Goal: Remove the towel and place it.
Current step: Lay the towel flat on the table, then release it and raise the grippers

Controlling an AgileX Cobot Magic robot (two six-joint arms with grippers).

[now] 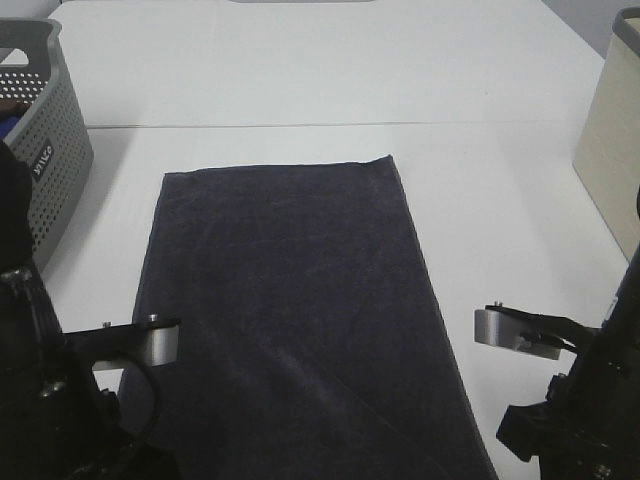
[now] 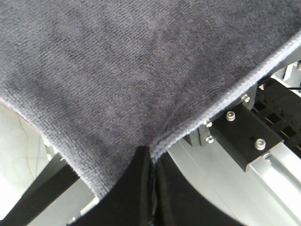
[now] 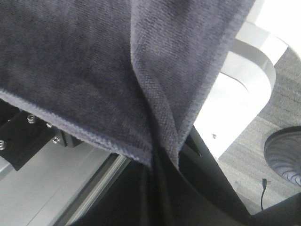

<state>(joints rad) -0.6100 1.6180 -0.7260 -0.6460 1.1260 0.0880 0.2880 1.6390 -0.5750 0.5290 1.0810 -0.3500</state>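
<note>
High view: a dark grey towel [image 1: 290, 300] lies flat on the white table [image 1: 300, 70], its near edge running out of frame. A grey basket [image 1: 50, 130] stands to its left. Left wrist view: my left gripper [image 2: 149, 157] is closed tight, pinching 1 towel corner by its hem. Right wrist view: my right gripper [image 3: 157, 165] is likewise clamped on the other near corner, with cloth folded into the pinch. I judge both corners should come down together, level and apart, so the towel is laid flat without bunching or slipping.
</note>
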